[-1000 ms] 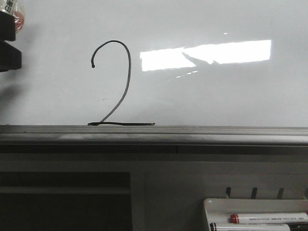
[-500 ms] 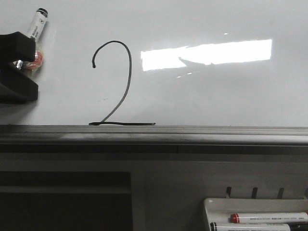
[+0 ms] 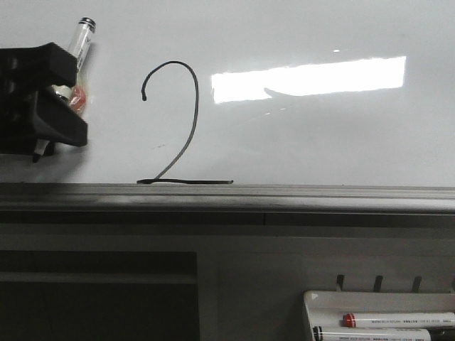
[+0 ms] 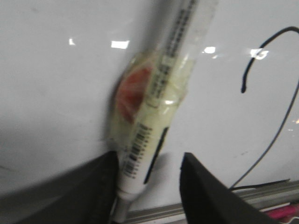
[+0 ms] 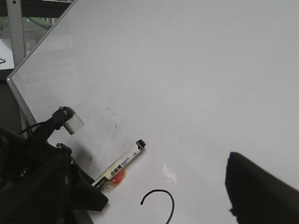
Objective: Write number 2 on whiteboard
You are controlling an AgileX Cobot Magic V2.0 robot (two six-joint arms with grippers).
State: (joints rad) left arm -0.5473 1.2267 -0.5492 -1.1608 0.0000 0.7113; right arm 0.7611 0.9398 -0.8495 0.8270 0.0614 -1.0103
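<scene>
The black number 2 (image 3: 174, 124) stands on the whiteboard (image 3: 320, 142), its base just above the grey ledge (image 3: 284, 195). My left gripper (image 3: 78, 99) is left of the 2, shut on a white marker (image 3: 80, 39) wrapped in tape with a red patch. The marker slants, its tip (image 3: 37, 153) pointing down near the board. In the left wrist view the marker (image 4: 159, 93) lies against one side of the left gripper (image 4: 148, 163), and the hook of the 2 (image 4: 261, 51) shows beside it. Both fingers of my right gripper show, far from the board and holding nothing.
A white marker tray (image 3: 320, 302) at the lower right holds a red-capped marker (image 3: 398, 320) and a black-capped one (image 3: 370, 332). A dark opening (image 3: 92, 298) lies below the ledge at the left. A bright reflection (image 3: 306, 78) crosses the board.
My left gripper has come in from the left edge and moved right and down with the marker, closer to the 2. The 2 is unchanged.
</scene>
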